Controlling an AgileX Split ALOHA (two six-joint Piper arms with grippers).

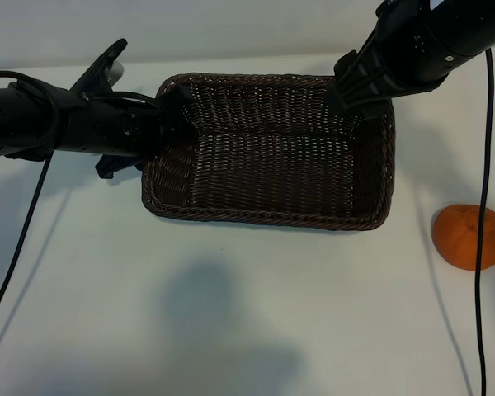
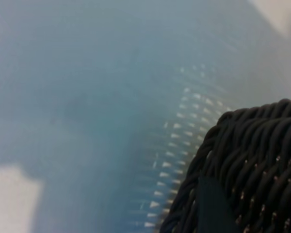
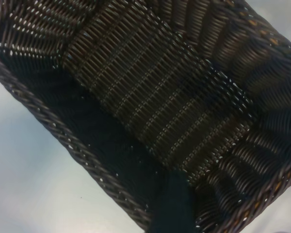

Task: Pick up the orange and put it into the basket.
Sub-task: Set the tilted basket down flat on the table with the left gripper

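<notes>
The orange (image 1: 470, 235) lies on the white table at the far right edge, well clear of the basket (image 1: 264, 216). The dark woven basket sits mid-table with nothing inside it. My left gripper (image 1: 172, 120) reaches in from the left at the basket's far-left corner, jaws closed on the rim. In the left wrist view one finger (image 2: 211, 204) shows against the rim (image 2: 233, 141). My right gripper (image 1: 344, 91) hangs open over the basket's far-right corner. Its wrist view looks down into the basket (image 3: 150, 97), with one finger (image 3: 172, 208) over the near wall. Only the left gripper holds anything I can see.
A black cable (image 1: 483, 165) hangs down the right side and crosses in front of the orange. Another cable (image 1: 21, 239) trails from the left arm. A soft shadow (image 1: 206, 305) lies on the bare table (image 1: 338, 330) in front of the basket.
</notes>
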